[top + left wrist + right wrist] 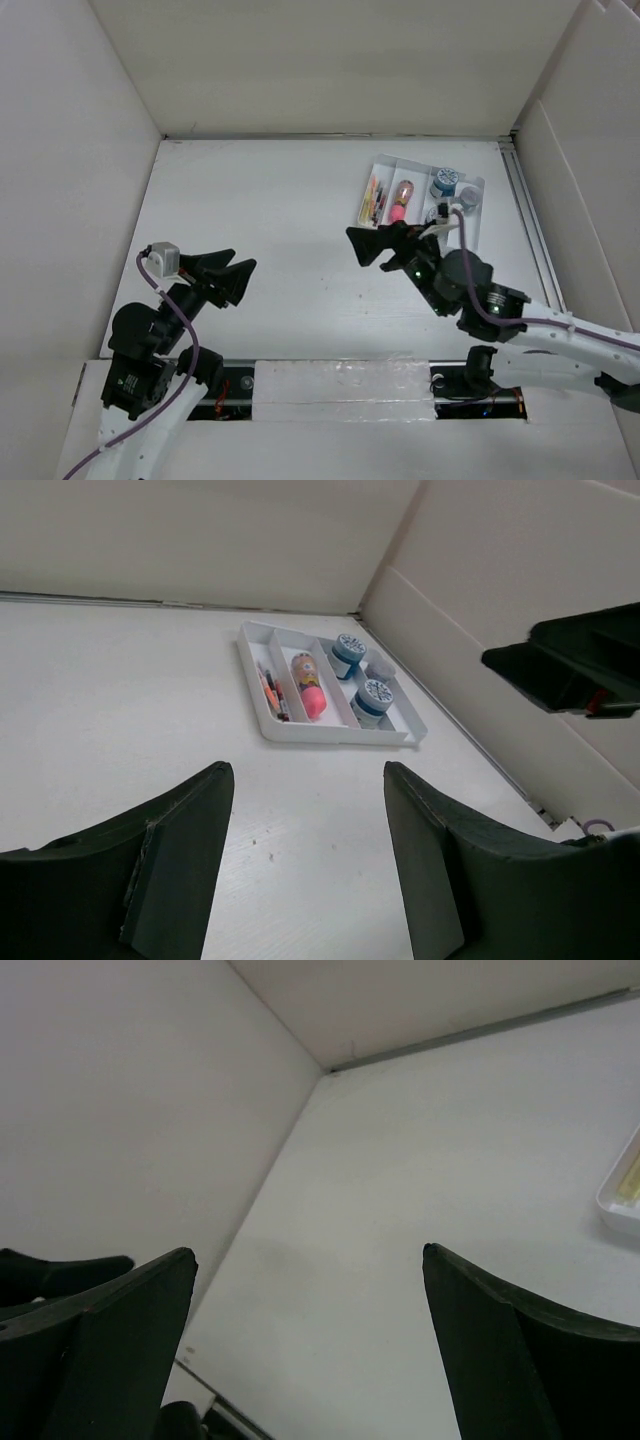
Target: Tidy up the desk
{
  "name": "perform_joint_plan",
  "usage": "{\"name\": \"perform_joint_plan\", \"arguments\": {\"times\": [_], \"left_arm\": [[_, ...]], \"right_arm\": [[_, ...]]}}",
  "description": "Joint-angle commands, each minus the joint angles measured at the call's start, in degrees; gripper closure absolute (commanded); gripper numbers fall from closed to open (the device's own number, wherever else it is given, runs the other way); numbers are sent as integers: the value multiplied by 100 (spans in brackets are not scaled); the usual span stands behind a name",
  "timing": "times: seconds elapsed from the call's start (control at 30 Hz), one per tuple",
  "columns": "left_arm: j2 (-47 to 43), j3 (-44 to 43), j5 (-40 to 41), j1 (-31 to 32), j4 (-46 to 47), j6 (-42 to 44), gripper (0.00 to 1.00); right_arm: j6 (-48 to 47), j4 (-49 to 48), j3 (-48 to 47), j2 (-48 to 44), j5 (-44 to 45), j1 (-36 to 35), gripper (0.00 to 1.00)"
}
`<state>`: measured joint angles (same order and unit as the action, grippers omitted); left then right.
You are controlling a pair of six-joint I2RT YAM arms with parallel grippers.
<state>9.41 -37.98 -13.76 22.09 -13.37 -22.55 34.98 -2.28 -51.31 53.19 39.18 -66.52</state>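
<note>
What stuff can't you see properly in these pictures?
- Top view: the right arm covers the tray's near right corner.
- Right wrist view: the picture's edge cuts off all but one tray corner.
- Top and left wrist views: the thin sticks in the tray's left slot are too small to name.

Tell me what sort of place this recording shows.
Probably a robot test cell, not a real office: a white desk boxed in by tall white walls, two robot arms bolted at its near edge, and one small tray of small items.
</note>
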Motion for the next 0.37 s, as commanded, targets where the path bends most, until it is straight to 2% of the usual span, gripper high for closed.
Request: {"name": "perform_joint_plan", "arguments": {"times": [0.0,0.13,0.33], "left_arm": [[-62,-350,40,6,484,75,43],[-27,-816,172,6,440,145,44],[52,-756,93,6,642,58,45]], "right_arm": [[-412,-263,33,-774,231,-186,0],[-598,-562,314,-1433,91,-186,0],[-738,-729,639,-1812,275,-186,0]]}}
